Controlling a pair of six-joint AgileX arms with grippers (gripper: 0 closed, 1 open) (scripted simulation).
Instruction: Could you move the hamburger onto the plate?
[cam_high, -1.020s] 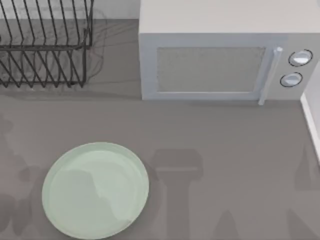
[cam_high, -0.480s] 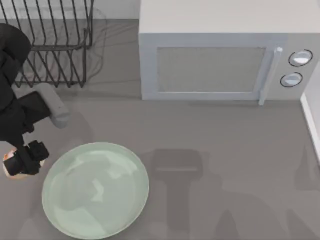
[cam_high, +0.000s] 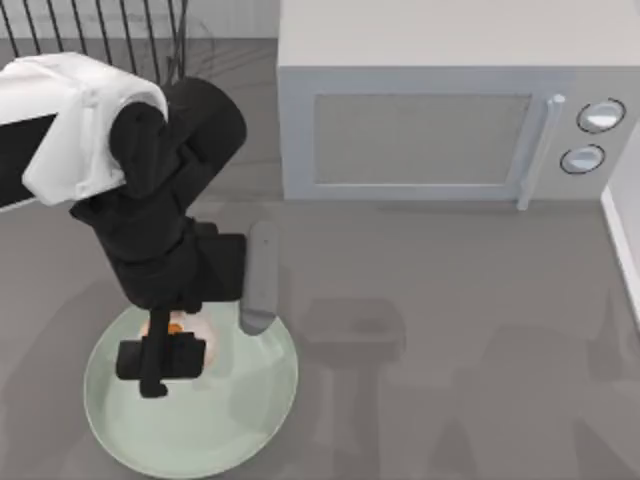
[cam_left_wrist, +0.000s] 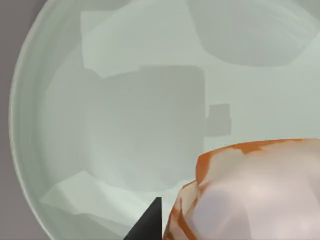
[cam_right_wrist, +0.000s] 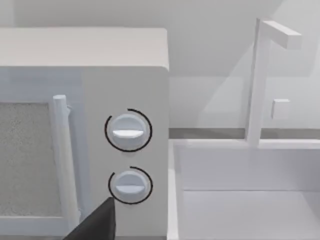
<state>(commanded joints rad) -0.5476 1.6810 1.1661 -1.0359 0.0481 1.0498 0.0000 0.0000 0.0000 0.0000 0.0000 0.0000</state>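
Pale mint-green plate (cam_high: 250, 410), plain and glossy, beneath black left gripper (cam_high: 165, 360), cream-tan hamburger (cam_high: 185, 325) with orange streaks in its grasp, grey table (cam_high: 450, 330), white-grey microwave (cam_high: 440, 110) beyond, black wire rack (cam_high: 150, 25) behind.

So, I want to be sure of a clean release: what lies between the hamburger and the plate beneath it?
Nothing: in the left wrist view the hamburger hangs over bare plate, with only shadow on the dish.
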